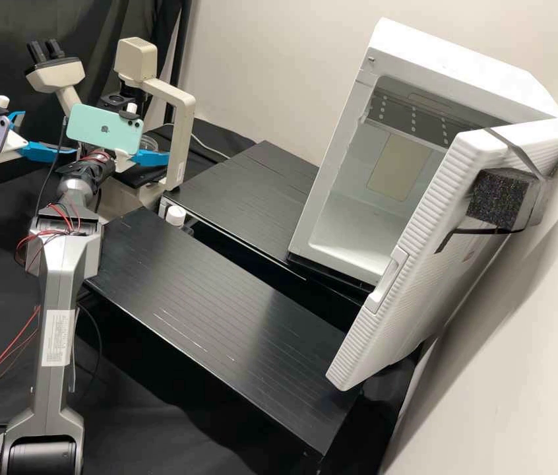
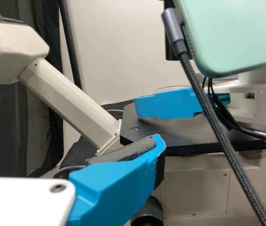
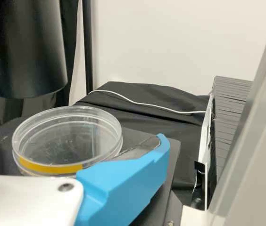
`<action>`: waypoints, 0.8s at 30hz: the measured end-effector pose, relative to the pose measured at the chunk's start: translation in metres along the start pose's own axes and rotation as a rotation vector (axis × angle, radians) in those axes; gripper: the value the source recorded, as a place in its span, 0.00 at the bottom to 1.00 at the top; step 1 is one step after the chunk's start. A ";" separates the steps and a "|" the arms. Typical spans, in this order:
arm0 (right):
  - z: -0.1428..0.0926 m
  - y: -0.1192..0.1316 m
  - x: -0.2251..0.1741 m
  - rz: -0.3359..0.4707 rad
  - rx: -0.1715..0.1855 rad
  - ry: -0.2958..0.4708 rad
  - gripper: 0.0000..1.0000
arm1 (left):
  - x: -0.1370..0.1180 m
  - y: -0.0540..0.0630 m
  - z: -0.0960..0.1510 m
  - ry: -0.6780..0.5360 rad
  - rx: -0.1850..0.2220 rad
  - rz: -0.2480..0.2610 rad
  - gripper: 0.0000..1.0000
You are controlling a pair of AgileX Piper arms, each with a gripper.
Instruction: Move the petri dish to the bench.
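Your right gripper point(image 1: 152, 158), jaws spread, stands at the petri dish point(image 3: 67, 136) on the microscope stage point(image 2: 182, 136). Your left gripper point(image 1: 49, 133) hovers nearby, jaws apart.

And we've got our left tool point(image 1: 49, 134) open wide near the stage's point(image 1: 144, 177) edge, right tool point(image 1: 152, 155) open above it!

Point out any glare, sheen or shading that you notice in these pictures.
High view: a pale sheen lies across the black bench; right wrist view: light glints along the clear petri dish's rim, and a soft highlight runs down the black cylinder; left wrist view: the slanted cream microscope part looks darker along its underside.
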 end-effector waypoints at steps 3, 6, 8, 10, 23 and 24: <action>0.000 0.000 0.000 0.000 -0.021 0.000 1.00 | 0.000 0.000 0.000 0.000 0.000 0.000 1.00; 0.001 -0.001 0.000 -0.002 -0.034 -0.002 1.00 | 0.000 0.000 0.000 0.000 0.000 0.000 1.00; 0.001 -0.002 0.001 -0.003 -0.038 -0.001 1.00 | 0.000 0.000 0.000 0.000 0.000 0.000 1.00; 0.001 -0.003 0.001 -0.006 -0.047 -0.001 1.00 | 0.000 0.000 0.000 0.000 0.000 0.000 1.00; 0.001 -0.010 0.001 -0.101 0.011 -0.017 0.00 | 0.000 0.000 0.000 0.000 0.000 0.000 1.00; 0.001 -0.010 0.001 -0.102 0.006 -0.019 0.00 | 0.000 0.000 0.000 0.000 0.000 0.000 1.00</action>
